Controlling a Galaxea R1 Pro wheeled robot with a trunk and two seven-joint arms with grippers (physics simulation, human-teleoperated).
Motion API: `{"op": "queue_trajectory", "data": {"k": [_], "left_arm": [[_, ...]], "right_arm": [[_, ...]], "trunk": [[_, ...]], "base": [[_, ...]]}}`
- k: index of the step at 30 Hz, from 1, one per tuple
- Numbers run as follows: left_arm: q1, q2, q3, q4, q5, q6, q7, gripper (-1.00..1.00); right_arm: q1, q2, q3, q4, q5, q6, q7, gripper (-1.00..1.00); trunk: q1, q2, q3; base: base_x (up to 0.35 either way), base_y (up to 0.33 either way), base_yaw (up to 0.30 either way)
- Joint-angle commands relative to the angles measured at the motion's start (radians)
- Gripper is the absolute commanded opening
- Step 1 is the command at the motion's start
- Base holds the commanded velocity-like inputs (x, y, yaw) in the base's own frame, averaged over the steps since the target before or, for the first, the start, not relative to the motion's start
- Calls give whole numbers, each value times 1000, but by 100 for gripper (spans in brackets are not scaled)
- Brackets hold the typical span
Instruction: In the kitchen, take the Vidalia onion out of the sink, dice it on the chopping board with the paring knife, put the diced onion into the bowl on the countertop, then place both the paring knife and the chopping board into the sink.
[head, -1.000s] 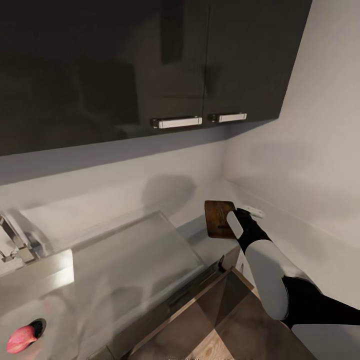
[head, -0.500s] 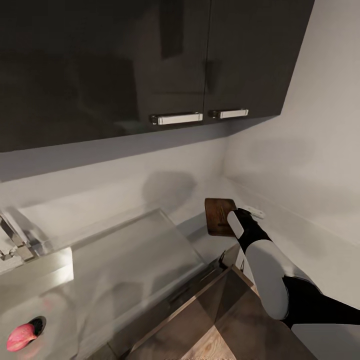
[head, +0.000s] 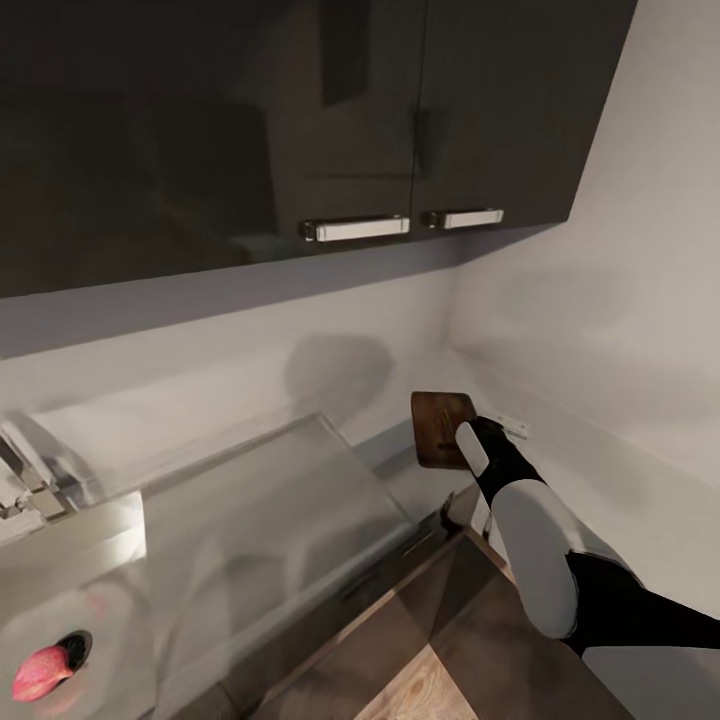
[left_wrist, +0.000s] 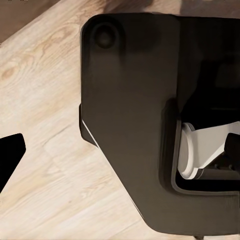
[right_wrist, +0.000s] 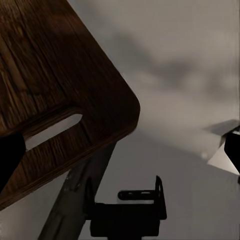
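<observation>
The dark brown chopping board (head: 438, 425) lies on the grey countertop (head: 400, 455) in the corner, right of the sink's drainboard (head: 250, 500). A slim dark streak on it may be the paring knife (head: 445, 425); it is too small to be sure. My right gripper (right_wrist: 120, 150) hovers open over the board's slotted end (right_wrist: 55, 85), its fingers wide apart and empty. A white sliver of the gripper (head: 512, 426) shows past my right wrist. The pink Vidalia onion (head: 40, 672) rests in the sink (head: 110, 610) beside the drain. My left gripper (left_wrist: 120, 150) hangs open over the floor.
Dark wall cabinets (head: 300, 120) with metal handles hang above the counter. The tap (head: 20, 480) stands at the far left. Walls close the corner behind and to the right of the board. Drawer fronts (head: 350, 600) drop below the counter edge, with wooden floor (head: 420, 690) beneath.
The head view has tilted slightly downward, so everything sits a little higher or shifted in the picture. My right arm stays over the board's near end; the onion has not moved.
</observation>
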Motion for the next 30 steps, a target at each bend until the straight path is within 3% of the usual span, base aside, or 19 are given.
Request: {"op": "queue_trajectory", "data": {"k": [1,14,19,30], "left_arm": [[0,0,-1,-1,3,-1,0,100],[0,-1,-1,1,3,-1,0,100],[0,-17,0,26,3,-1,-1,100],[0,-21,1,35,3,-1,-2,100]], "right_arm": [[-1,1,-2,-2,-6,3,-5,100],[-1,-2,-3,-3,-6,3,-5,100],[-1,-3,-3,-3,-6,3,-5,100],[-1,-5,-3,-4,-6,3,-5,100]], "trunk": [[1,-2,-3],[1,-2,-23],[1,-2,-31],[1,-2,-48]], "base": [[113,93,0],[38,31,0],[0,0,0],[4,1,0]]}}
